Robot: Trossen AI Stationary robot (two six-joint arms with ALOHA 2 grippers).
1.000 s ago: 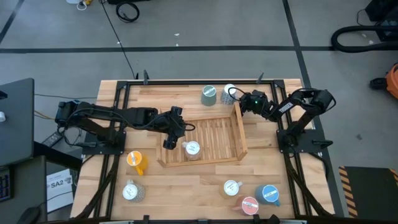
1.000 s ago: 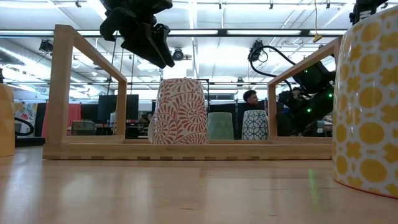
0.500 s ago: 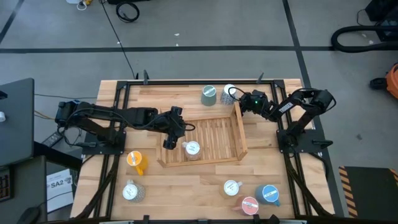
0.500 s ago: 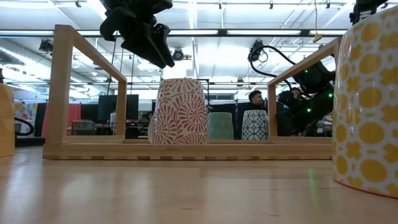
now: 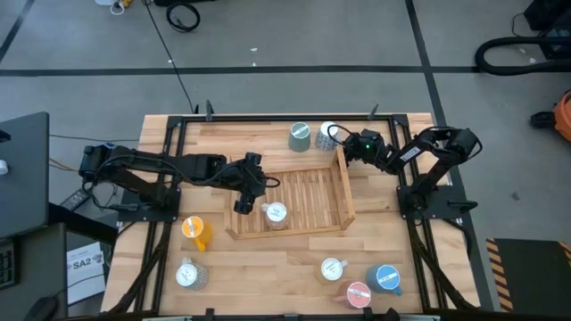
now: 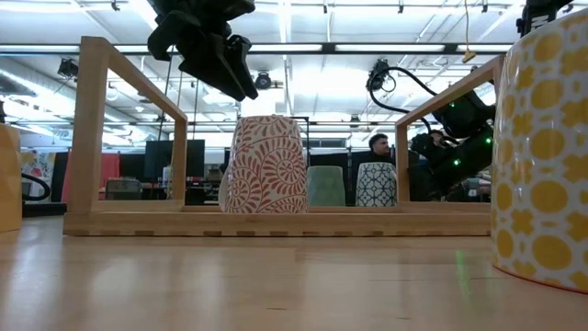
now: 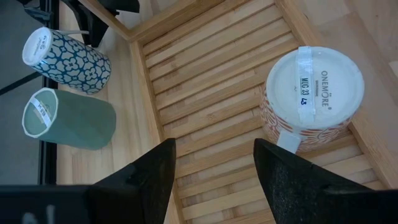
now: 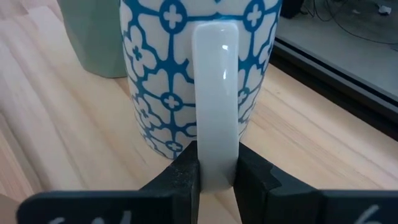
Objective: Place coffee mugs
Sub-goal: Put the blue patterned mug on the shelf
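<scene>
A white mug with a blue flower pattern (image 5: 329,133) stands bottom-up on the table beyond the wooden tray's (image 5: 343,192) far right corner, next to a green mug (image 5: 300,136). My right gripper (image 5: 342,140) is shut on its handle. A red-patterned mug (image 5: 275,214) stands bottom-up on the tray's slats. My left gripper (image 5: 243,201) hangs open above the tray's left part, to the left of that mug, touching nothing. More mugs stand near the table's front: an orange one (image 5: 195,231), a speckled one (image 5: 187,274), a pale one (image 5: 332,269), a pink one (image 5: 357,294) and a blue one (image 5: 385,279). My right gripper pinches the blue-patterned mug's white handle (image 8: 216,134) between its two fingers (image 8: 186,171), near the handle's lower end. The fingers come from the table's right, slanting a little downward, and lie across the handle. The mug stands on the table.
The tray's raised wooden rails (image 6: 92,138) surround the red mug. The green mug stands close to the held mug's left. Black frame rails (image 5: 169,160) run along the table's sides. Bare tabletop lies between the tray and the front mugs.
</scene>
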